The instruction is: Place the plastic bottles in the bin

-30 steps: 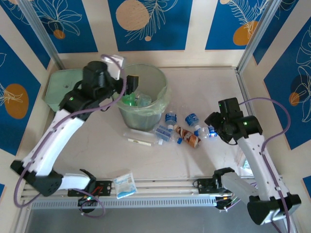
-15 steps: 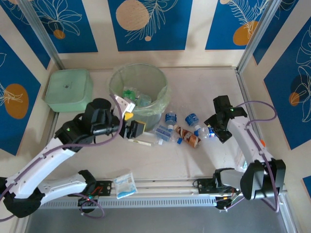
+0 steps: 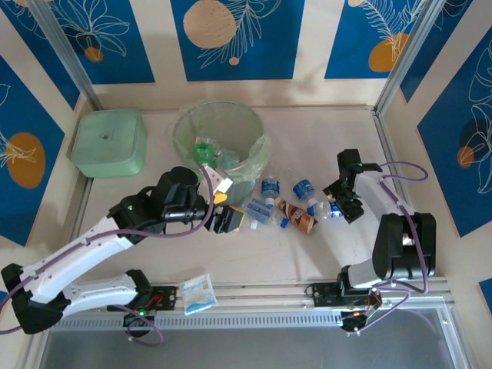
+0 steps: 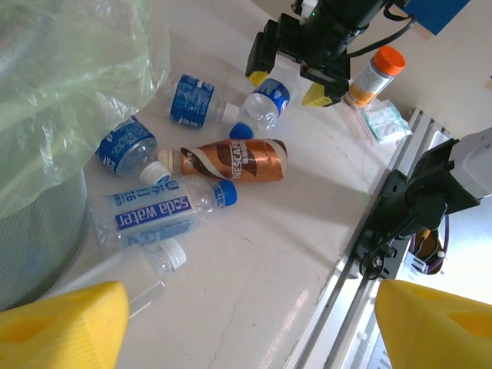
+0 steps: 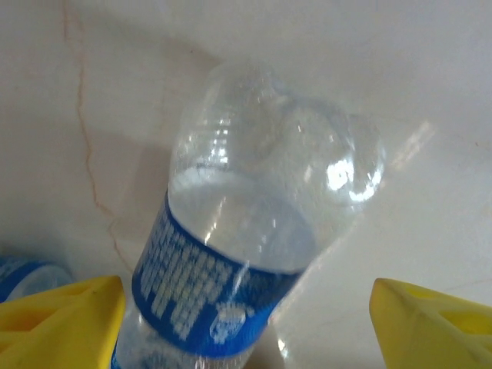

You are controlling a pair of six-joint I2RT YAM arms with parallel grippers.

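Observation:
The bin, a pale-green basket with a clear liner, holds green and clear bottles. Several plastic bottles lie on the table to its right: a soda-water one, a brown-labelled one, blue-labelled ones, and a long clear one with a white cap. My left gripper hangs open and empty well above the long clear bottle. My right gripper is open, its yellow fingers either side of a clear blue-labelled bottle without touching it.
A square green lidded box stands at the back left. A white-and-blue packet lies by the front rail. An orange-capped bottle and a small packet sit near the right edge.
My left arm has swung from over the bin down to hover well above the table beside the bottles. My right gripper has shifted over the clear bottle. Both grippers have opened a little wider.

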